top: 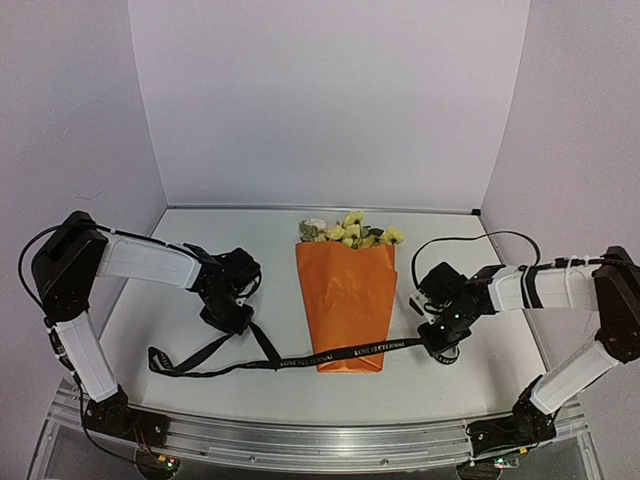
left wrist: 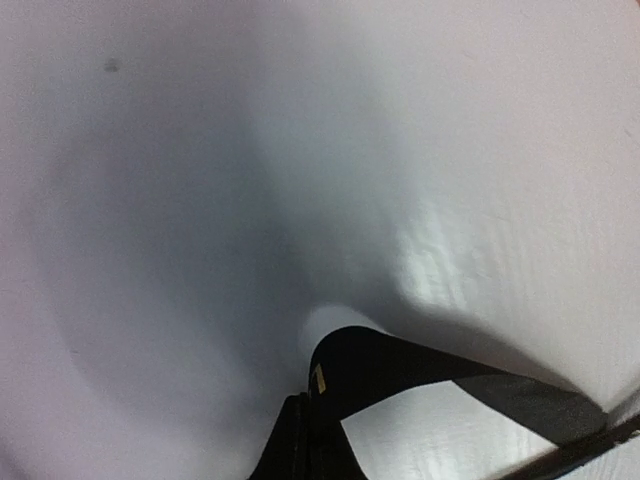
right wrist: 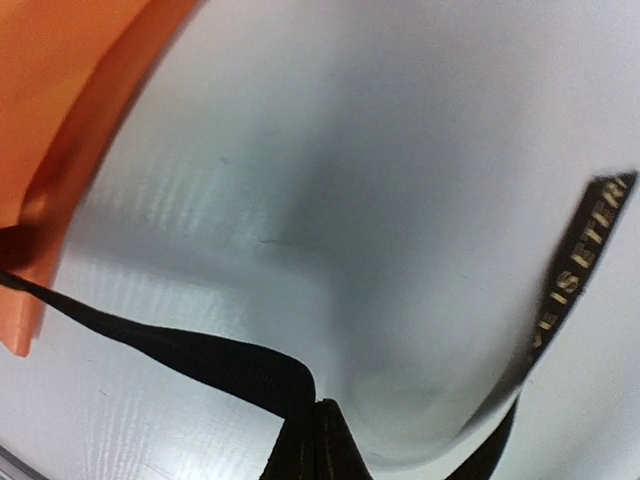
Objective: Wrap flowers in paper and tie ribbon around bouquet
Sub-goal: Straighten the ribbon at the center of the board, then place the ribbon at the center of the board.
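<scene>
The bouquet [top: 347,300] lies in the middle of the table: orange paper [top: 345,310] folded round the flowers [top: 349,230], whose yellow-cream heads stick out at the far end. The black ribbon [top: 300,357] runs across the paper's near end. My left gripper [top: 240,315] is shut on the ribbon [left wrist: 400,365] left of the bouquet; a slack loop lies further left. My right gripper [top: 437,345] is shut on the ribbon [right wrist: 200,355] at the bouquet's right side. The orange paper [right wrist: 60,120] edge shows at the left in the right wrist view.
White walls close in the table [top: 200,260] at the back and both sides. A metal rail [top: 300,440] runs along the near edge by the arm bases. A black cable [top: 470,240] loops above the right arm.
</scene>
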You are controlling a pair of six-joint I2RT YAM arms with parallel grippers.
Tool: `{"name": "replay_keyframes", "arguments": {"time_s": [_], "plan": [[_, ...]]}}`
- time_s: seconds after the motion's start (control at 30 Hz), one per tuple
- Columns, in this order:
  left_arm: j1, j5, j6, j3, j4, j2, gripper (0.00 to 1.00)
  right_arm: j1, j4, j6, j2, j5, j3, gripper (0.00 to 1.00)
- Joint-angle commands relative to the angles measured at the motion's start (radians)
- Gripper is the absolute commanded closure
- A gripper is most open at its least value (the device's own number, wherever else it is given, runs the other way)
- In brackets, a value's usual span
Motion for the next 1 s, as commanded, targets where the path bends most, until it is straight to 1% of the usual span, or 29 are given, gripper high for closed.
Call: {"name": "replay_keyframes", "arguments": {"time_s": [0.0, 0.03, 0.13, 0.2, 0.33, 0.43, 0.53, 0.7, 0.83, 0.9, 0.97], "plan": [[0.146, -0.265, -0.174, -0.035, -0.007, -0.148, 1.00, -0.035, -0.157, 0.058, -0.086, 0.278, 0.029, 1.00], [0.186, -0.296, -0.208, -0.046, -0.013, -0.180, 1.00, -0.049, -0.181, 0.065, -0.100, 0.312, 0.032, 1.00], [0.328, -0.309, -0.289, -0.091, -0.001, -0.283, 1.00, -0.091, -0.292, 0.079, -0.129, 0.415, 0.062, 1.00], [0.433, -0.300, -0.328, -0.121, 0.022, -0.343, 1.00, -0.111, -0.350, 0.082, -0.140, 0.491, 0.085, 1.00], [0.578, -0.265, -0.381, -0.169, 0.069, -0.456, 1.00, -0.157, -0.441, 0.065, -0.175, 0.625, 0.127, 1.00], [0.606, -0.282, -0.395, -0.159, 0.074, -0.522, 1.00, -0.202, -0.502, 0.036, -0.216, 0.677, 0.169, 1.00], [0.609, -0.301, -0.403, -0.134, 0.070, -0.581, 1.00, -0.249, -0.539, -0.020, -0.264, 0.731, 0.231, 1.00], [0.610, -0.299, -0.419, -0.061, 0.048, -0.646, 1.00, -0.319, -0.560, -0.145, -0.318, 0.802, 0.382, 1.00], [0.610, -0.287, -0.413, -0.028, 0.032, -0.653, 1.00, -0.332, -0.562, -0.284, -0.307, 0.808, 0.485, 1.00], [0.610, -0.293, -0.418, -0.045, 0.031, -0.656, 1.00, -0.332, -0.561, -0.301, -0.285, 0.785, 0.487, 1.00], [0.610, -0.293, -0.431, -0.075, 0.035, -0.660, 1.00, -0.332, -0.561, -0.277, -0.267, 0.737, 0.453, 1.00]]}}
